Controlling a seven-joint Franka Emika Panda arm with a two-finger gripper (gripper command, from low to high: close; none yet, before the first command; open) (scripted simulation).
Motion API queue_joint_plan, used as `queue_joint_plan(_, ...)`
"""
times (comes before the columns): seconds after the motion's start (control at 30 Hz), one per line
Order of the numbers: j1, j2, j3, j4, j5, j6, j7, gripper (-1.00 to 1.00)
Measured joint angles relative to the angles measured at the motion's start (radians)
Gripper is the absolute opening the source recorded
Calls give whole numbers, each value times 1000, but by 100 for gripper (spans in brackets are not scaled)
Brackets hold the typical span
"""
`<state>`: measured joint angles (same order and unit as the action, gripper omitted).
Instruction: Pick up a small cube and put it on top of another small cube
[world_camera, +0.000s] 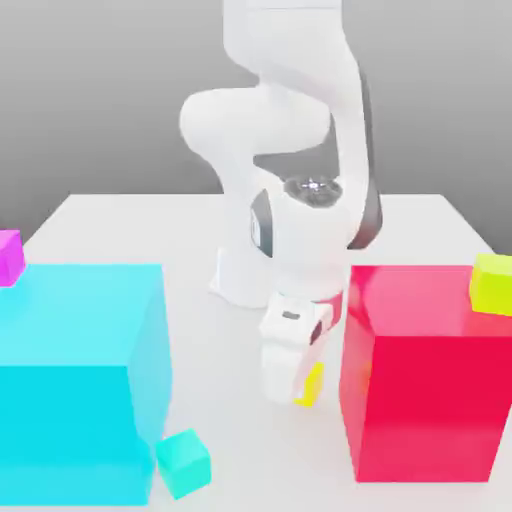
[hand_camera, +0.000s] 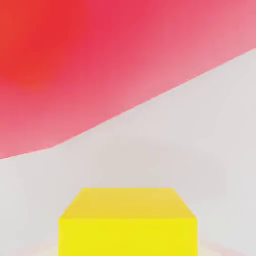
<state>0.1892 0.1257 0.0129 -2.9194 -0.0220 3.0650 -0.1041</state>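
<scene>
We see a pale, plain surface (world_camera: 240, 430), with a straight far edge. On it, at the exterior view's left, there stands a big cyan block (world_camera: 65, 430). At the exterior view's right stands a big red block (world_camera: 425, 410). A small teal cube (world_camera: 184, 464) lies just beside the cyan block, turned at an angle to it; we cannot tell if they touch. The white robot base (world_camera: 243, 278) stands farther back. Near the red block we see a yellow cube (world_camera: 311, 385), but we cannot tell if it touches the surface.
</scene>
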Motion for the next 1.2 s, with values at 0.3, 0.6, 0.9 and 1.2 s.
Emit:
queue_joint_plan(0.3, -10, -115, 7, -28, 14, -95, -18, -100)
queue_joint_plan(0.6, -47, -223, -48, -34, 58, -224, -23, -100)
queue_joint_plan(0.9, -33, -359, -3, 280, 74, -531, 127, -100)
queue_joint_plan(1.2, 48, -372, 154, 501, 105, -819, 434, -100)
